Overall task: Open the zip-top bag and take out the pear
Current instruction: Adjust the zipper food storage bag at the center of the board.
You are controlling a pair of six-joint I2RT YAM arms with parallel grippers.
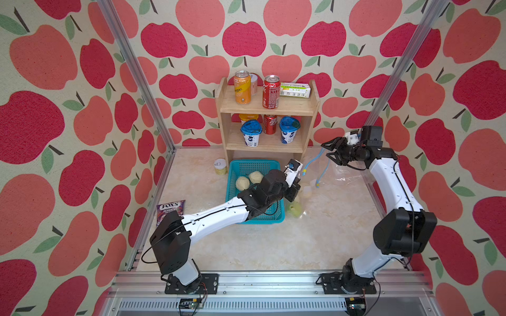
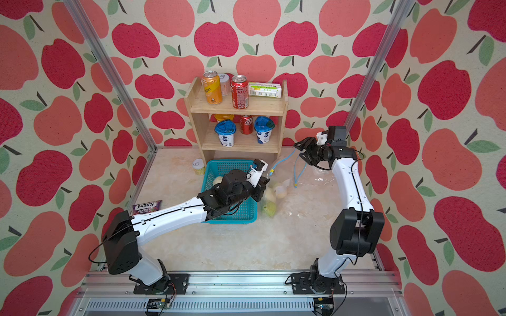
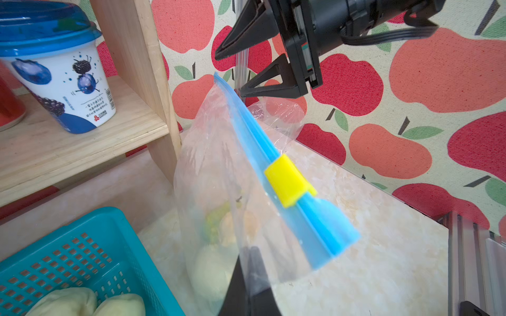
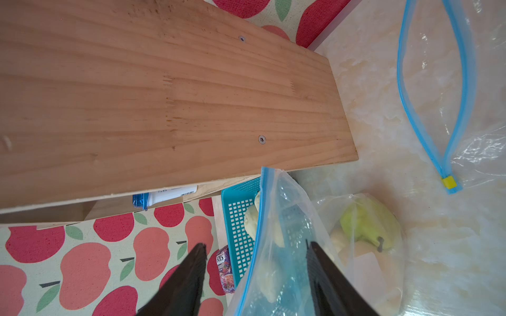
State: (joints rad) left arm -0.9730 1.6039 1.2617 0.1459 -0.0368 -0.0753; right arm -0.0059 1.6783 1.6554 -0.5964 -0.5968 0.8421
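Apple-print walls (image 1: pixel 82 109) enclose a marbled tabletop (image 1: pixel 273 246). A wooden shelf (image 1: pixel 268 106) stands far centre, with a teal basket (image 1: pixel 246 167) before it. Just right of the basket, the left gripper (image 3: pixel 252 260) pinches the zip-top bag (image 3: pixel 219 164), which holds the pear (image 4: pixel 367 221). The right gripper (image 1: pixel 325 150) has its jaws spread.

Clear bag (image 3: pixel 219 169), blue zip track (image 3: pixel 254 131), yellow slider (image 3: pixel 287 180); green pear (image 4: pixel 367 221); teal basket (image 1: pixel 254 167); walls (image 1: pixel 54 109) red-and-pink apple print.

Bright, even light (wide-angle bending at edges).
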